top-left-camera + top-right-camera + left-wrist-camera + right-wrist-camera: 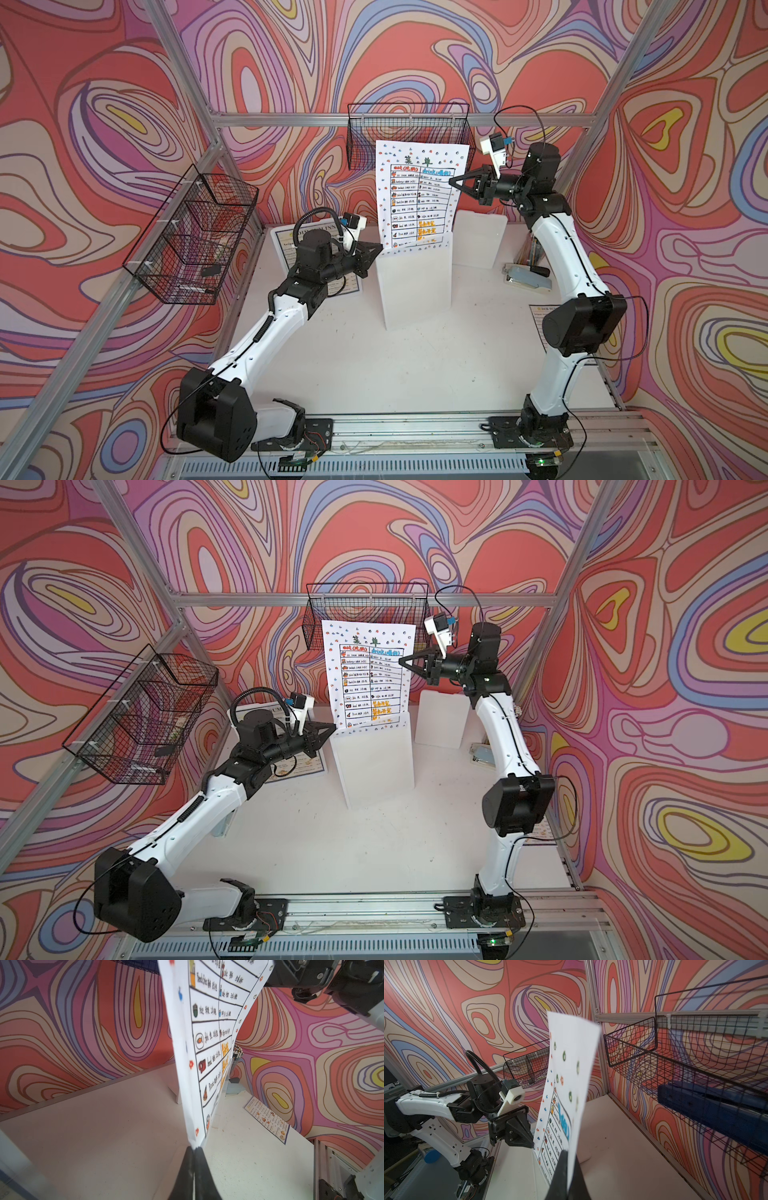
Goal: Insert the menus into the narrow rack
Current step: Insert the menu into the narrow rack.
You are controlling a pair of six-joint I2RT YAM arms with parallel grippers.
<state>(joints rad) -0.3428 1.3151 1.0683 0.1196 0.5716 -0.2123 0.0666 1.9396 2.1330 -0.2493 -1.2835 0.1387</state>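
Top view: three menus (415, 195) (283, 245) (538, 316), two hands (380, 248) (451, 180)

Both top views high, looking down at table (374, 353); wrist views close, facing each other across white menu (207, 1043)

One menu (417, 195) stands upright in the narrow rack (415, 286), left gripper (380, 248) at its lower left edge, right gripper (451, 180) at its upper right; a wire basket (409, 133) hangs behind.

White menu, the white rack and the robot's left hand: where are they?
white menu (419, 195): in a top view, middle of its printed table.
white rack (415, 286): in a top view, bare front wall.
left hand (380, 248): in a top view, between its fingertips.
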